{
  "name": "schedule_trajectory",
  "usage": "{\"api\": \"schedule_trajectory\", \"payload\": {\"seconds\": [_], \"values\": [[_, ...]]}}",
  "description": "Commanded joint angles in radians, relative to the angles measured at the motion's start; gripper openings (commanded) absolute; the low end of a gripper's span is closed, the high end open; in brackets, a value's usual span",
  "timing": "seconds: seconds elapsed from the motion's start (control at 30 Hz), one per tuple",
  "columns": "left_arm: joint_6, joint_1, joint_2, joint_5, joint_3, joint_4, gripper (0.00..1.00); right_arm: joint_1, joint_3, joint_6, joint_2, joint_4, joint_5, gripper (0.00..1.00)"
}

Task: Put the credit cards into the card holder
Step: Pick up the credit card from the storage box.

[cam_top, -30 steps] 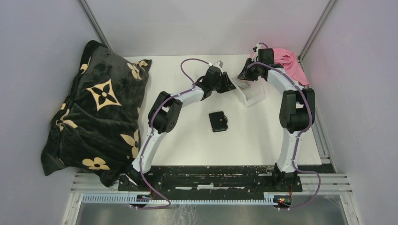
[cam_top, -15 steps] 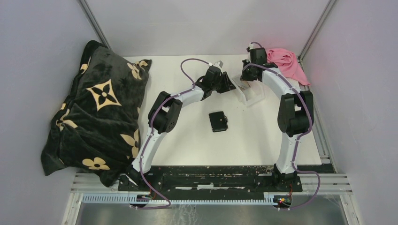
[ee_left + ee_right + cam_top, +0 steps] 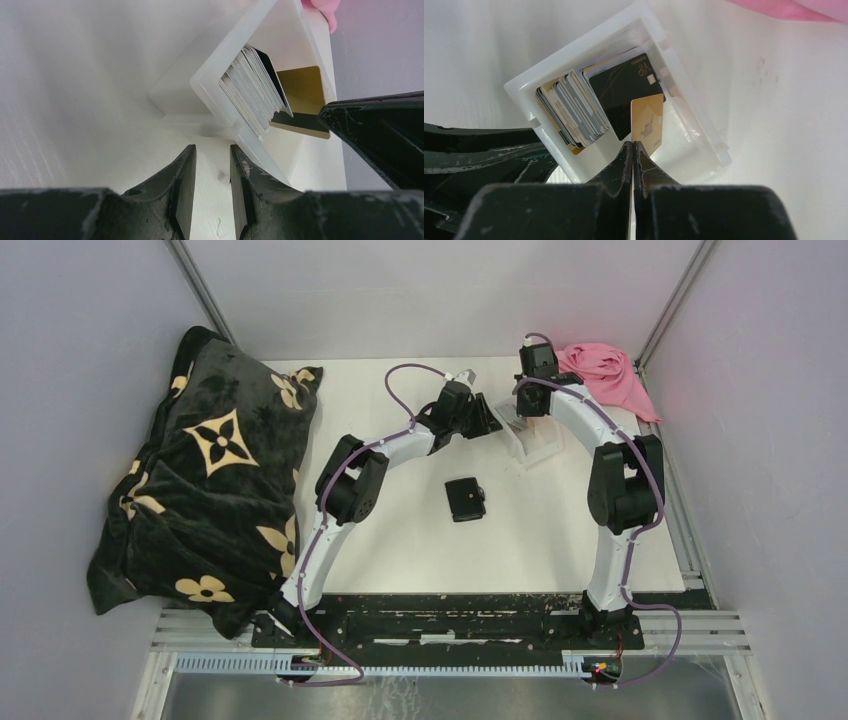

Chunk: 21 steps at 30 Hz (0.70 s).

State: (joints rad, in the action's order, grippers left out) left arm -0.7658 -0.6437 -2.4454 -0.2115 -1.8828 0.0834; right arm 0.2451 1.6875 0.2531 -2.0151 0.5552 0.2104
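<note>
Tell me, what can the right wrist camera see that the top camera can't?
Only the right wrist view shows what sits inside the tray: a packed stack of cards, a black card and a gold card, with the right gripper closed at the gold card's corner. Only the top view shows the black wallet lying on the table and the big pillow. Both show the tray and the pink cloth.

Glossy plastic cards [image 3: 624,95], milky plastic tray [image 3: 574,50]
</note>
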Motion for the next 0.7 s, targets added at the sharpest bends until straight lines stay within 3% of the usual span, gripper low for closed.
{"api": "schedule_trajectory", "payload": {"seconds": [0.0, 0.3, 0.67], "values": [[0.059, -0.001, 0.038, 0.018, -0.027, 0.018, 0.38, 0.009, 0.059, -0.026, 0.039, 0.013, 0.103, 0.01], [0.088, 0.019, 0.032, 0.008, -0.047, 0.007, 0.39, 0.008, 0.057, -0.025, 0.049, 0.023, 0.115, 0.01], [0.128, 0.042, -0.061, -0.003, -0.261, -0.101, 0.41, 0.019, 0.058, -0.032, 0.071, 0.032, 0.119, 0.01]]}}
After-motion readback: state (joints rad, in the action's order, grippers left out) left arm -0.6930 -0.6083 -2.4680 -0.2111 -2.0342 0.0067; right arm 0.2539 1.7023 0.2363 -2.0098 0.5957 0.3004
